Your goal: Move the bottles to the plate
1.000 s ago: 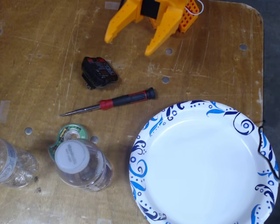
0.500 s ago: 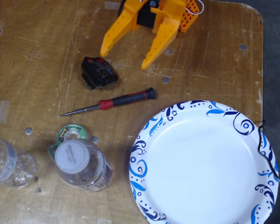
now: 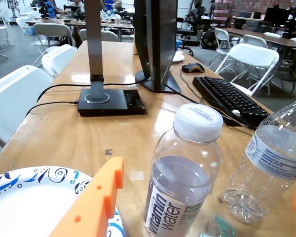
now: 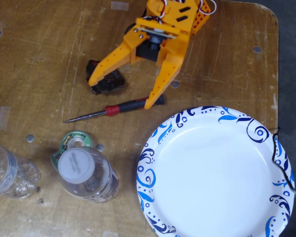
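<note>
in the fixed view, going left to right: at the 8 o'clock edge stands a clear bottle with a pale label band, partly cut off by the frame. just right of it, nearer 7 o'clock, stands the capped bottle, its white cap facing the camera. a green tape dispenser sits touching that bottle's upper side. a grey strip of tape lies on the table at 9 o'clock.

toward the centre, a red-and-black screwdriver lies nearly level, tip pointing to 9 o'clock. above it at 11 o'clock is a small black part, partly under one orange finger. the orange gripper reaches in from 12 o'clock, its jaws spread wide and grasping nothing; one fingertip hangs over the black part, the other over the screwdriver's handle end.

the plate fills the 4 o'clock quarter, white with blue swirls on its rim, bare, well apart from the gripper and just right of the capped bottle. both bottles are off the plate.

in the wrist view the plate shows at 8 o'clock, an orange finger rising beside it, then the capped bottle at 6 o'clock and the labelled bottle at 4 o'clock, both upright. behind are a monitor stand and a keyboard.
</note>
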Controlling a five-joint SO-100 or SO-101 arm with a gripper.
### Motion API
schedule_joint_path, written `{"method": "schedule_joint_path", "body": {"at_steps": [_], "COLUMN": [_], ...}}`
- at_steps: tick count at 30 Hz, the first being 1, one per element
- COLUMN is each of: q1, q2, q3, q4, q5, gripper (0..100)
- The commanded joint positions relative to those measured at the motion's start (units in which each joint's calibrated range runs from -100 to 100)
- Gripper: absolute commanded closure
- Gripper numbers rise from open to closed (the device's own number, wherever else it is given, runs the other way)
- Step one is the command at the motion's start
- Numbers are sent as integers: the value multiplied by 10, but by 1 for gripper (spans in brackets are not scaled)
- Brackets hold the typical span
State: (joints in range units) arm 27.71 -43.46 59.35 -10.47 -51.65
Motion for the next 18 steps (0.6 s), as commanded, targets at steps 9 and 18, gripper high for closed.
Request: {"method": "schedule_joint_path", "body": {"at_steps": [9,18], "q1": [-18,5], "q2": [124,218], "q3": [-106,-197], "q4": [-71,-72], "q5": [-2,-16], "gripper": [63,63]}}
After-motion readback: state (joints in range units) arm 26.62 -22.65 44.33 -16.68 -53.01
